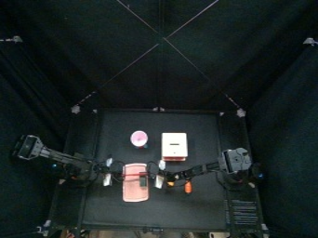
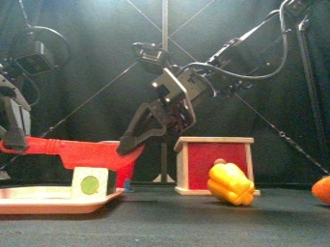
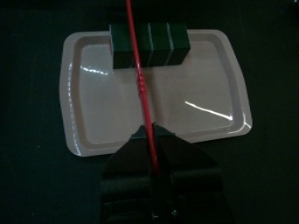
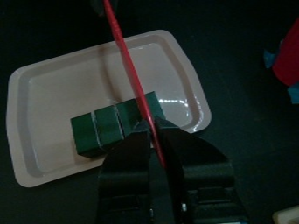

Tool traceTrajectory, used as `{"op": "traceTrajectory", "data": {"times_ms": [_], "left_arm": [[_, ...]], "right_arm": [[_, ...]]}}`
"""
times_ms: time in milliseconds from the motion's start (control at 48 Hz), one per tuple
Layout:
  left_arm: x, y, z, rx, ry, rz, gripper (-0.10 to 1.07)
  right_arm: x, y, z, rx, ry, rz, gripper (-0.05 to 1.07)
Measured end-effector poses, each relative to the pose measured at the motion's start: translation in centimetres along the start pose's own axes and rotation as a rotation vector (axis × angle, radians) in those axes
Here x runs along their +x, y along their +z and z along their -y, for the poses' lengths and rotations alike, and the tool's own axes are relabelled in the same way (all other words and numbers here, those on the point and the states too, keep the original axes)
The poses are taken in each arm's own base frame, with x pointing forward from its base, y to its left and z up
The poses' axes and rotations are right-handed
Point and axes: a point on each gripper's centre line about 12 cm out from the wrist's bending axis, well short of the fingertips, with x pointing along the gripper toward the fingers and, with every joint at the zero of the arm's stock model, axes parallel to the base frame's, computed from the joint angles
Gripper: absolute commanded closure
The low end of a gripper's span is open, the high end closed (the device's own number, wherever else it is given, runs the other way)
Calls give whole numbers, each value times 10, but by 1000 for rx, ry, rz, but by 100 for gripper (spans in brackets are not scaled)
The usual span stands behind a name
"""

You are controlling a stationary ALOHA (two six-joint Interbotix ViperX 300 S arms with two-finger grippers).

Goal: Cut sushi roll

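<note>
While red knife (image 3: 142, 87) lies across sushi roll (image 3: 149, 42), blade can slip along a seam and push roll off tray (image 3: 93, 114), because roll is small and loose. Left tool (image 3: 153, 157) clamped on knife handle, lower centre of frame. Right tool (image 4: 152, 144) also clamped on red knife, lower centre. Roll sits at upper centre of left wrist frame, at tray edge, under blade, close beneath right tool's fingertips. Yellow pepper (image 2: 230, 183) on counter (image 2: 194, 227), lower right.

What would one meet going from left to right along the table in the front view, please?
Pink board carrying the sushi roll → red box → yellow pepper → orange fruit at the edge.
</note>
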Motion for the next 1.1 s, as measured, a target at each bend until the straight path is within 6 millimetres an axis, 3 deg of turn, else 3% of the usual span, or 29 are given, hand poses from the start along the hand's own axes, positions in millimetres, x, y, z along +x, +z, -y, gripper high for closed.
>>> {"op": "traceTrajectory", "data": {"times_ms": [1104], "left_arm": [[0, 2, -2, 7, 4, 14, 67]], "right_arm": [[0, -3, 0, 2, 6, -11, 60]]}}
